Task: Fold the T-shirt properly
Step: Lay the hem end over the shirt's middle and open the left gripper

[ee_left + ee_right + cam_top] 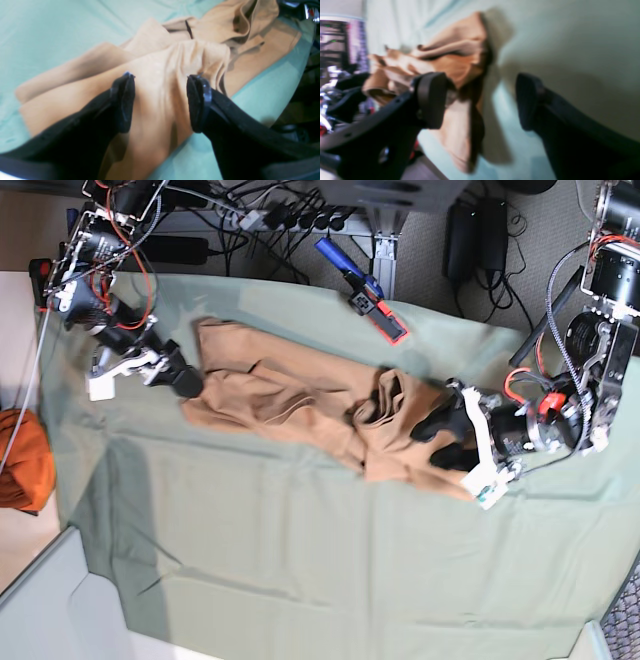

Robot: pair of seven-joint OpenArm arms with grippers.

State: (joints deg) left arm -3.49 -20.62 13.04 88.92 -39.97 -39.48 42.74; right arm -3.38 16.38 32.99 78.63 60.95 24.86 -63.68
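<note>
The light orange-tan T-shirt [290, 395] lies crumpled in a long band across the green cloth [300, 560]. In the base view my left gripper [438, 436] sits over the shirt's bunched right end. The left wrist view shows the left gripper [162, 76] open, its black fingers [125, 100] straddling a ridge of the T-shirt [162, 65] without pinching it. At the shirt's left end my right gripper [185, 380] hovers. In the right wrist view the right gripper [480, 82] stands open, with the T-shirt [455, 57] rumpled behind one of its fingers [432, 100] and bare cloth between them.
A darker orange cloth bundle [25, 460] lies off the table's left edge. A blue and red tool [365, 290] rests at the cloth's back edge. Cables and a power strip [260, 215] run behind the table.
</note>
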